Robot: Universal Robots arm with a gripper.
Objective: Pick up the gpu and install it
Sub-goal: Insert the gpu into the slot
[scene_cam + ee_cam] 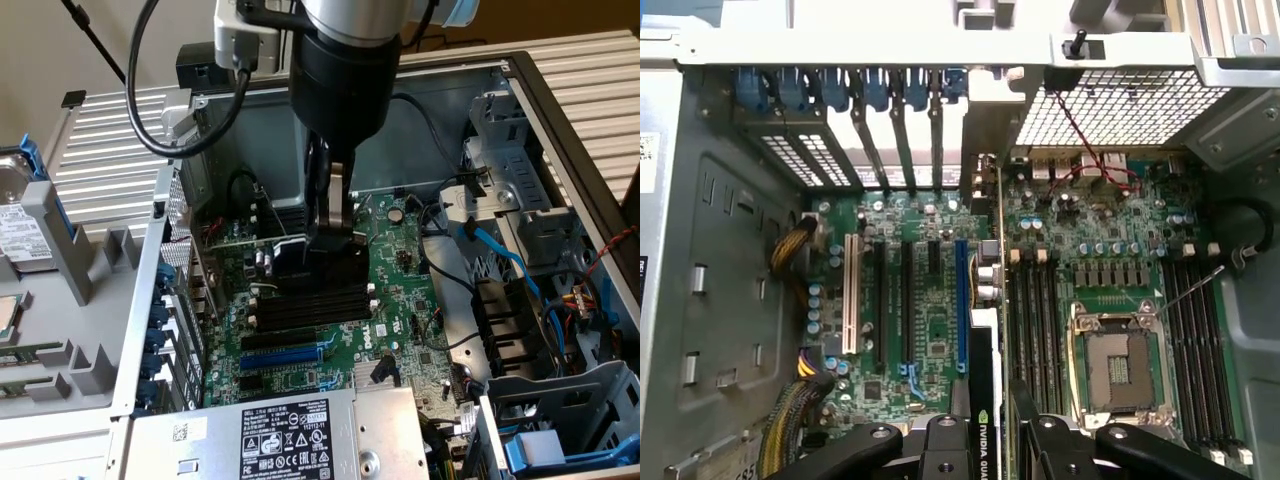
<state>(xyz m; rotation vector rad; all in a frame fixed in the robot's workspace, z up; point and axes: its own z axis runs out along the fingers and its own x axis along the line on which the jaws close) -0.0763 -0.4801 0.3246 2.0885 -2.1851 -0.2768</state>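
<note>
The gpu stands on edge inside the open computer case, its black shroud facing the exterior camera and its silver bracket toward the case's rear slots. My gripper reaches down from above and is shut on the card's upper edge. In the wrist view the gpu runs edge-on away from my gripper, right beside the blue slot of the green motherboard. I cannot tell whether the card's lower edge sits in a slot.
Empty black memory slots lie just in front of the card, and the bare processor socket is beside them. A silver power supply fills the case's near end. Blue cables and drive cages crowd the exterior view's right.
</note>
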